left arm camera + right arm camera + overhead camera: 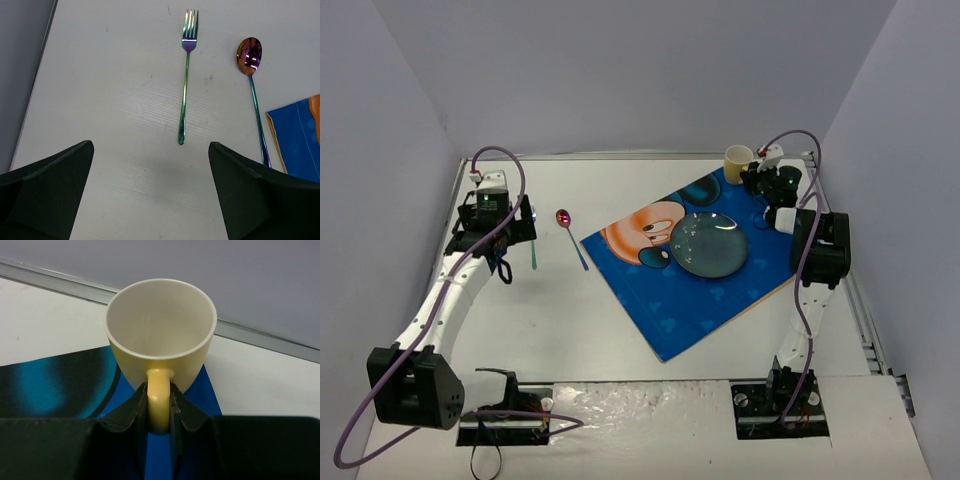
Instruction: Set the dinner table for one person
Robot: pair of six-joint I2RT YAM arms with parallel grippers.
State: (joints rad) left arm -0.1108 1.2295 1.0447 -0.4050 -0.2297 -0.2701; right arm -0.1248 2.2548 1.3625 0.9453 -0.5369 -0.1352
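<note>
Dinner table (580,320): white top with a metal rim, fills the whole working area in the top view, both arm bases at its 6 o'clock edge. Blue cartoon placemat (690,300) lies skewed from table centre out toward 3 o'clock. Glass plate (709,244) sits on the mat, in its 1 o'clock part. Right gripper (159,400) is at the table's 1 o'clock and nearly closed, its two fingers pinching the handle of a pale yellow mug (161,335). The mug is upright, mouth up, nothing visible inside, and it is over the mat's 12 o'clock corner. Cannot tell whether its base rests on the mat or hangs clear. Left gripper (150,150) is at the table's 9 to 10 o'clock with its jaws spread wide and nothing between them, above bare tabletop. In its wrist view, the iridescent fork (185,85) lies flat, tines to 12 o'clock, handle tip ending just ahead of the gap between the fingers. Iridescent spoon (252,85) lies at 3 o'clock of the fork, apart from it, bowl to 12 o'clock, handle running down just beside the mat's corner.
</note>
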